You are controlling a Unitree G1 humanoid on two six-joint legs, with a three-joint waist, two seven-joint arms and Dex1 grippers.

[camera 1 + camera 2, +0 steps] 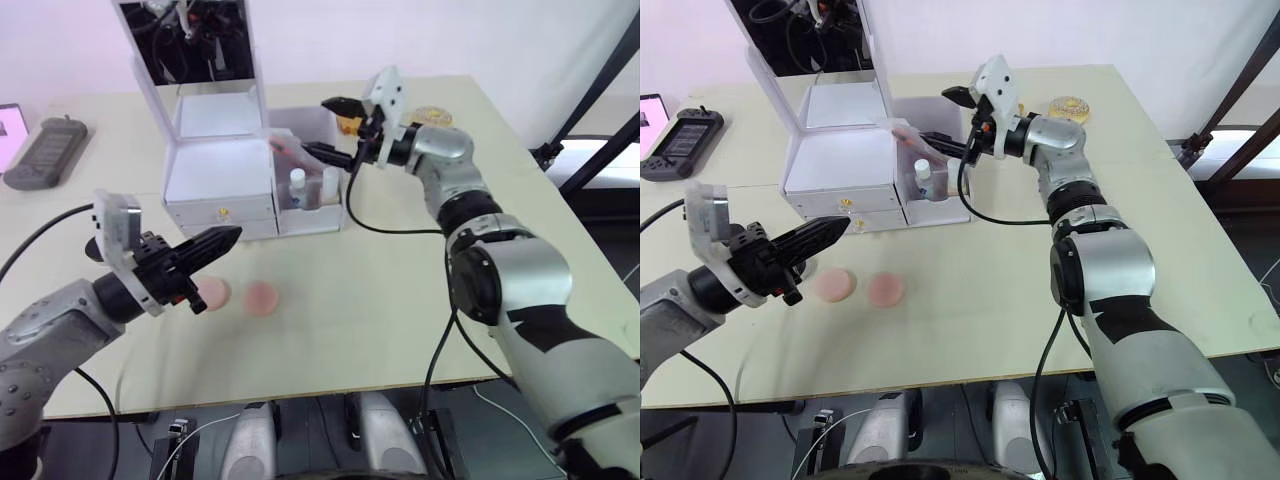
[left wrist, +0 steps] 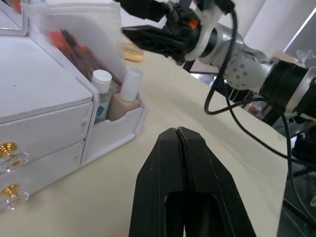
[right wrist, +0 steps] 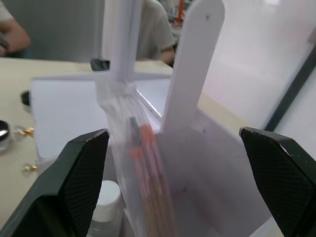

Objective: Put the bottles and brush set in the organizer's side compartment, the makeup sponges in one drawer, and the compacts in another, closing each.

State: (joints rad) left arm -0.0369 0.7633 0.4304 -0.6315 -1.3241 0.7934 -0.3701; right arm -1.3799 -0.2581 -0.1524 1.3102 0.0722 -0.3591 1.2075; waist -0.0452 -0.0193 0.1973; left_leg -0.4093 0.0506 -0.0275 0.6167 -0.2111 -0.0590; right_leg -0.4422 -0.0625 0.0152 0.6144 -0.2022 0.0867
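Nearest you, your left gripper is hovering over the near left part of the pale wooden table, its two black fingers pressed together with nothing between them. Just right of that arm, two round pink makeup sponges are lying flat on the tabletop, side by side and apart from the fingers.

Farther back, the white cosmetic organizer is standing with its mirrored lid raised. Both of its front drawers, each with a small gold knob, are sitting shut. On the organizer's right side, the open side compartment is holding two bottles upright at its near end: a clear bottle with a white cap and a beige foundation bottle with a white cap, touching each other. Behind them, the clear plastic pouch of brushes with orange handles is standing tilted in the same compartment, its top leaning against the organizer's wall.

Your right gripper is hanging just above the far end of that compartment, its fingers spread wide on either side of the pouch, touching nothing.

At the far right of the table, a round yellow donut is lying behind your right arm. At the far left, a dark handheld controller is resting near the edge.
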